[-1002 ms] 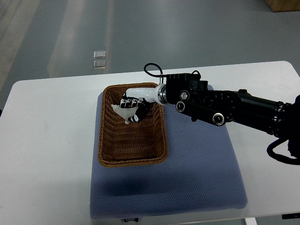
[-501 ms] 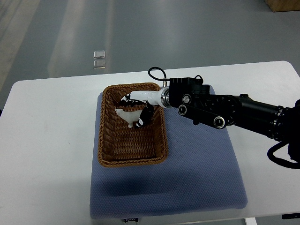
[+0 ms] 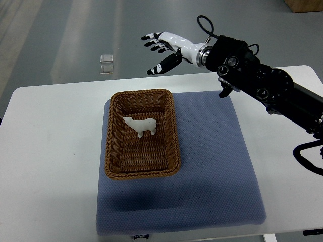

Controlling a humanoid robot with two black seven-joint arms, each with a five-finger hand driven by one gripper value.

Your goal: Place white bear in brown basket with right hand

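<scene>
White bear [image 3: 141, 125] stands inside the brown basket [image 3: 142, 172] — on the blue mat [image 3: 212, 166] covering the bench [image 3: 50, 151]. Right robot hand [image 3: 162, 50] hovers beyond the basket's far rim, fingers spread wide, empty.

Woven wicker basket [image 3: 142, 159] (matt); textured cloth mat [image 3: 212, 166].

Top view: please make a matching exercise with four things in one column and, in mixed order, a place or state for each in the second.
Things:
1. white bear
2. brown basket
3. right hand
4. blue mat

Places or states:
A. lying flat on the white table
B. open, beyond the table's far edge
C. standing inside the basket
D. resting on the mat

Pairs: 1-C, 2-D, 3-B, 4-A
</scene>
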